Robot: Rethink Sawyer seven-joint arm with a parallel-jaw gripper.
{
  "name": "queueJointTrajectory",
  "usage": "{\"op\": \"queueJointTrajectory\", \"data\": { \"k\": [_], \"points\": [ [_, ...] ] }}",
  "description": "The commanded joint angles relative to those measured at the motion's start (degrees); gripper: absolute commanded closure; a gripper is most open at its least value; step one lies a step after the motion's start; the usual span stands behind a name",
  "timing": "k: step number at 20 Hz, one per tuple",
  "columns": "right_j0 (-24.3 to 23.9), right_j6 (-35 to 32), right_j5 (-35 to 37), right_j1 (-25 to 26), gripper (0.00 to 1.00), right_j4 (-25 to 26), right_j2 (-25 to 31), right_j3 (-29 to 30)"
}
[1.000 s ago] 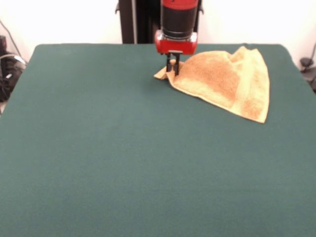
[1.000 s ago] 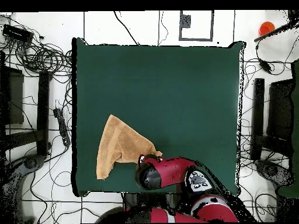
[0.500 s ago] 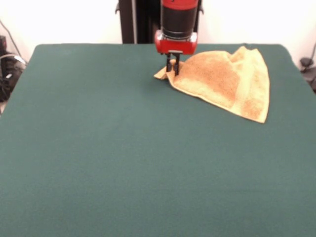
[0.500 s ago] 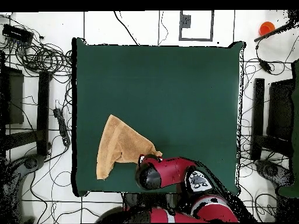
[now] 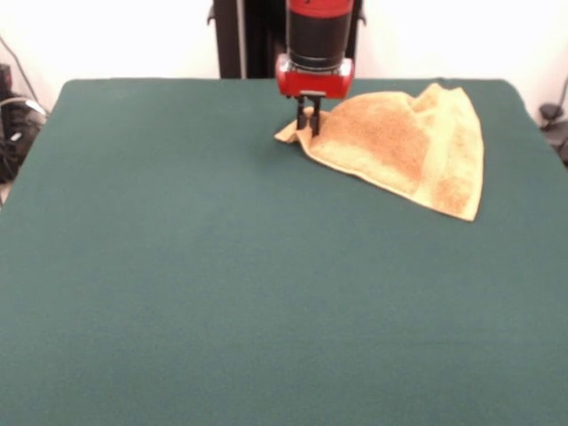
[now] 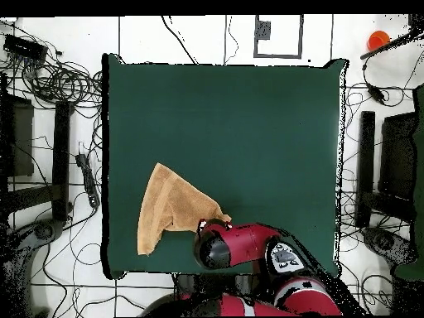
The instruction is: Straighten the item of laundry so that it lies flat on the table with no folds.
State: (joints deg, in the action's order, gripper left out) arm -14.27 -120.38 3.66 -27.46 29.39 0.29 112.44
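In the front view the table lies bare and dark green across its whole left and middle; nothing there bears on the job. The first thing met, moving rightward along the far edge, is the red and black arm coming straight down from above, and at its foot the gripper. Its two dark fingers stand close together and pinch the leftmost corner of the towel — a tan nub of cloth shows between them — so the claw is nearly closed, with that corner as its only load. The corner sits at or barely above the tabletop; which of the two cannot be told.

Right of the gripper the golden terry towel spreads as a rough triangle near the table's far right corner, with a doubled flap and a ridge running toward its far point and a paler woven band along its right edge. It is plainly folded over, not flat. The grip on the free corner looks chosen so that the folded layer can be drawn out leftward over open table.

In the overhead view the towel lies at the lower left, beside the table's left edge, and the arm covers the gripped corner to its right
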Motion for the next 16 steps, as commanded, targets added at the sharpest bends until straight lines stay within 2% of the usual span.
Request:
{"op": "queueJointTrajectory", "data": {
  "k": [1, 6, 12, 16],
  "points": [
    [-4.65, 3.47, 8.73, 2.32, 1.0, 2.01, 3.75, -5.47],
    [-7.57, 8.31, 11.92, 1.79, 1.0, 4.8, 5.68, -8.31],
    [-8.35, 9.26, 13.31, 0.95, 1.0, 7.77, 7.53, -8.92],
    [-9.3, 8.24, 16.07, -0.11, 1.0, 6.91, 9.26, -8.46]
  ]
}}
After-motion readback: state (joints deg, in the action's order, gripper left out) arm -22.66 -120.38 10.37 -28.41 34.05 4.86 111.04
